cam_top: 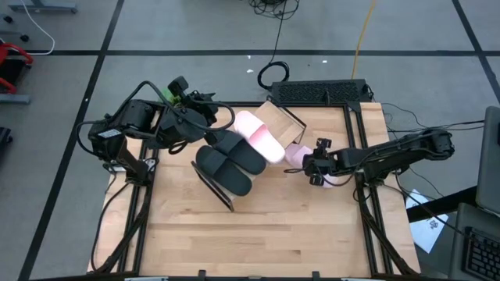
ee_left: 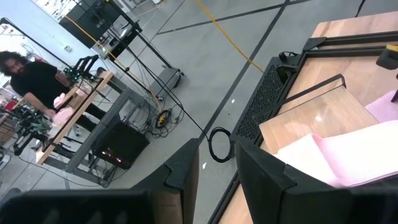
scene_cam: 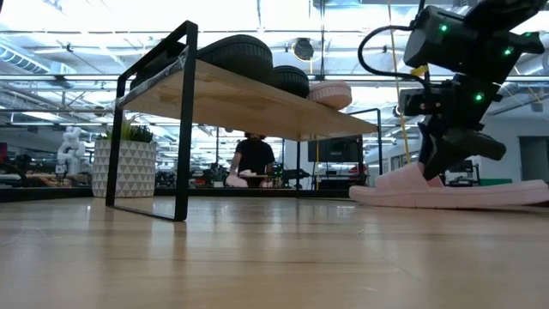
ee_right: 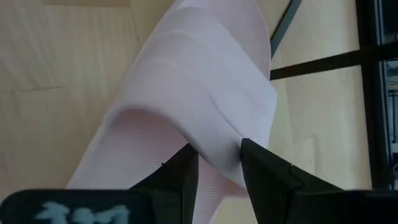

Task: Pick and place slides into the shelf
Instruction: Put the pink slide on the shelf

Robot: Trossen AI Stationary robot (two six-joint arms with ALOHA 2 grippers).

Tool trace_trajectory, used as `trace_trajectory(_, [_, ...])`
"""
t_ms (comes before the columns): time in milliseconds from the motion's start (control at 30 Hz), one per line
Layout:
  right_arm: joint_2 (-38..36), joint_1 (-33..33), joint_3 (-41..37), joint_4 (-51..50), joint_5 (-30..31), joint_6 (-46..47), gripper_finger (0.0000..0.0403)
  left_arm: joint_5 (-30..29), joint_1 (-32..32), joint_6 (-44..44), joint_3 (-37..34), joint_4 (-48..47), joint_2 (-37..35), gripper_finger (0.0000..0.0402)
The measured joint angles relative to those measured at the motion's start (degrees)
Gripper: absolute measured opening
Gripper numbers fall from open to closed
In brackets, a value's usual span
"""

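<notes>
The shelf (cam_top: 279,117) stands mid-table on dark end frames (scene_cam: 183,129). On its board lie two black slides (cam_top: 233,161) side by side and one pale pink slide (cam_top: 262,139); the low view also shows them on top (scene_cam: 243,53). A second pale pink slide (scene_cam: 463,193) lies on the table right of the shelf, with my right gripper (cam_top: 311,165) part open around its strap. My left gripper (cam_top: 226,123) hovers at the shelf's far left end, open, with nothing between its fingers (ee_left: 214,180). My right gripper straddles the edge of the pink slide's wide strap (ee_right: 217,146) with its two fingers, one finger in the hollow under the strap and one on its outer side. The fingers slant down from the table's right side. The slide's sole rests on the table (scene_cam: 480,199).
A black keyboard-like box (cam_top: 320,91) sits at the table's far edge behind the shelf, with cables beyond it. Bare wooden tabletop (cam_top: 266,234) stretches over the near half. A person stands at a bench in the room beyond (ee_left: 31,81).
</notes>
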Motion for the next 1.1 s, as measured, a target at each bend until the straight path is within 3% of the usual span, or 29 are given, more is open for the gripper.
trace_trajectory(200, [0.87, -0.02, 0.0, 3.5, 1.32, 0.02, 0.0106, 0.0, 0.0, 0.13, 0.0, 0.04, 0.0, 0.0113])
trace_trajectory(333, [0.87, -0.24, 0.0, 3.36, 1.19, 0.3, 0.0067, 0.01, -0.01, 0.09, 0.0, 0.09, 0.0, 0.0113])
trace_trajectory(433, [0.85, -0.26, 0.0, 1.4, 0.65, 1.59, 0.0015, 0.02, 0.01, 0.0, 0.0, 0.11, 0.0, 0.0113])
trace_trajectory(667, [-2.19, 2.33, 1.48, -7.79, -4.72, 8.14, 0.0005, 0.02, -0.02, -0.11, 0.0, 0.37, 0.0, 0.0113])
trace_trajectory(867, [-9.45, 6.79, 10.73, -20.74, -6.63, 15.0, 0.0003, 0.0, 0.02, -0.07, 0.0, 0.37, 0.0, 0.0113])
trace_trajectory(1000, [-10.65, 9.05, 20.98, -42.77, -6.76, 20.46, 0.0002, -0.02, 0.05, -0.22, 0.0, 0.37, 0.0, 0.0113])
trace_trajectory(1100, [-10.36, 10.86, 29.43, -53.1, -6.28, 23.08, 0.0001, -0.03, 0.05, -0.29, 0.0, 0.37, 0.0, 0.0113])
